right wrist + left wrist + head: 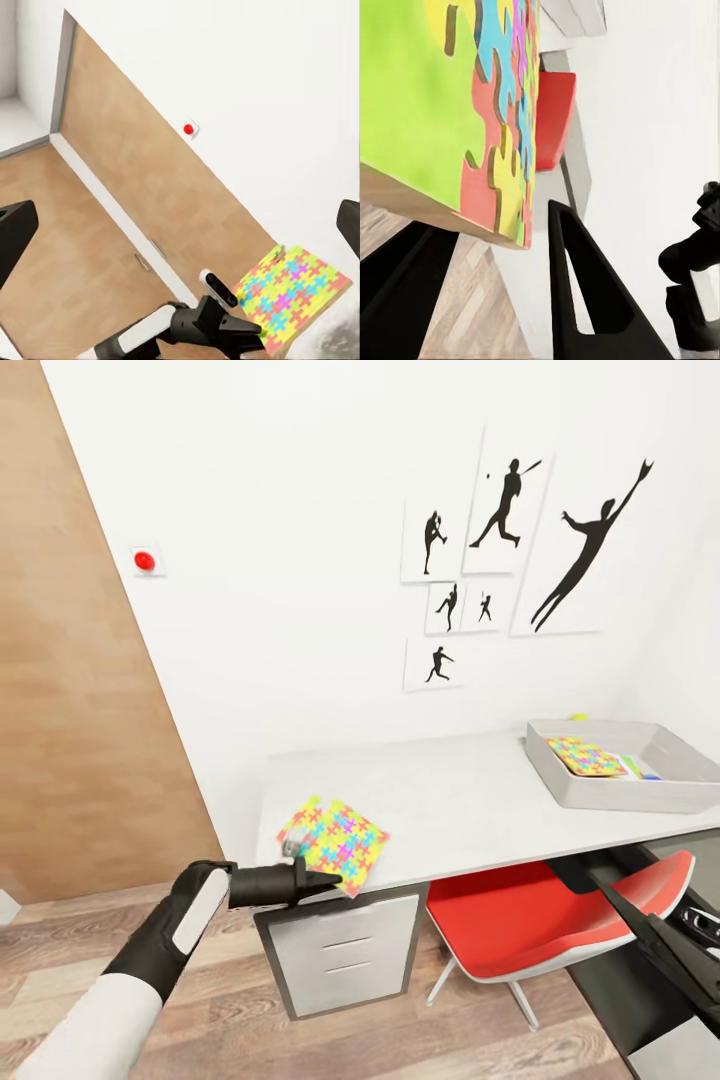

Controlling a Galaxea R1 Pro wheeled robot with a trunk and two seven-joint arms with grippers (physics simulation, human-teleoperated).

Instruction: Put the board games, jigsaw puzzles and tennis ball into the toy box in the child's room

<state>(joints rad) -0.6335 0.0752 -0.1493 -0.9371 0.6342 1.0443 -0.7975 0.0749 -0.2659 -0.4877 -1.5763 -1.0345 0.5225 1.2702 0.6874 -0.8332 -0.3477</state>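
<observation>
The left gripper [322,880] sits w/ fingers closed on the jigsaw puzzle [334,844] at the table [470,800] front edge. Step: pickup. Next: lift, carry to the toy box [600,792] far right.

no readable text, labels or numbers anywhere (wall prints are plain silhouettes)

The white table [450,800] carries a jigsaw puzzle [334,843] overhanging its front left corner and a grey toy box [690,792] at its right end, seemingly flat.
</observation>
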